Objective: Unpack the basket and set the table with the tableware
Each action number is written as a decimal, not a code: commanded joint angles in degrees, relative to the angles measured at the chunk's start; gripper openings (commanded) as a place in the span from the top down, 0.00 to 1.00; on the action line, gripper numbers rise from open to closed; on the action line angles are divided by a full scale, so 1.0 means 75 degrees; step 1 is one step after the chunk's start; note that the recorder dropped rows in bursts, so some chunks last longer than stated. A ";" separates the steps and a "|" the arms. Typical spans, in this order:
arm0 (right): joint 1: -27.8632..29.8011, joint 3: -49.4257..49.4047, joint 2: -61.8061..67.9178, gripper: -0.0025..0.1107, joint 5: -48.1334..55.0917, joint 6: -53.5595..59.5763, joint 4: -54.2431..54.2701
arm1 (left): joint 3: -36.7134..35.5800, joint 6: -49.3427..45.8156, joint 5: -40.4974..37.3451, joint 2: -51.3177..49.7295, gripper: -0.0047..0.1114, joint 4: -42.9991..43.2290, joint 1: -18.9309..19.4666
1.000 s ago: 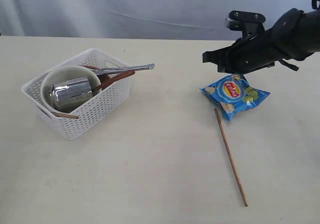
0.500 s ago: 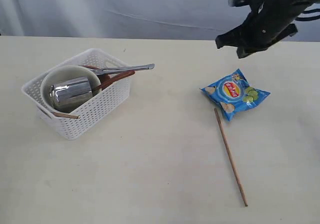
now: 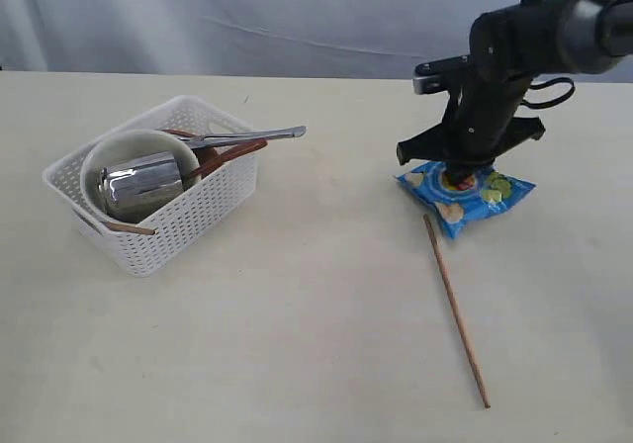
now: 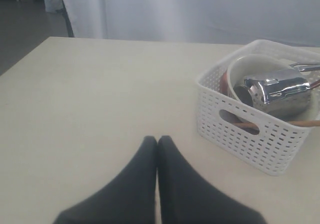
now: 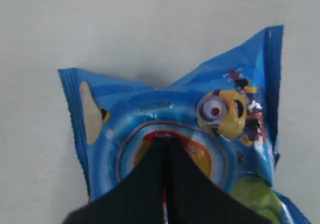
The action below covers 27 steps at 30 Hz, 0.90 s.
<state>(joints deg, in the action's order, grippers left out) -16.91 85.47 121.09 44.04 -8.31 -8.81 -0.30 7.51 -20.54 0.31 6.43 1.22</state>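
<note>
Seen from the exterior view, the white basket [image 3: 203,216] is sitting on the cream table [image 3: 297,354] at about nine o'clock from the middle of the scene. It is holding a cream bowl [image 3: 117,149] with a shiny steel cup [image 3: 138,184] lying on its side inside it. A dark red spoon [image 3: 235,153] and a steel utensil [image 3: 259,134] are leaning over the basket's rim and pointing toward three o'clock. One wooden chopstick [image 3: 129,227] is poking out at the basket's seven-o'clock corner, and in the left wrist view a reddish-brown plate [image 4: 223,84] is showing its edge just beside the bowl. A second chopstick [image 3: 455,310] is lying bare on the table around four o'clock, its upper end near the blue chip bag [image 3: 504,192], which is resting at about two o'clock. The right gripper [image 5: 165,142] is pointing down at the middle of the bag with its fingers pressed together and pinching nothing; whether the tips are touching the foil cannot be told. The left gripper [image 4: 157,140] is hovering over empty tabletop with its fingers likewise pressed together, well apart from the basket.
</note>
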 commanded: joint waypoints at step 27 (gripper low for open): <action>-0.2292 0.0055 -0.0913 0.41 -0.2952 0.0777 0.3395 | 0.0041 -0.0029 0.0072 -0.0041 0.96 -0.0064 -0.0037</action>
<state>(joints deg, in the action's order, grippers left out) -34.49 85.80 113.47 24.17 2.32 15.97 -0.30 7.51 -20.54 0.31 6.43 1.22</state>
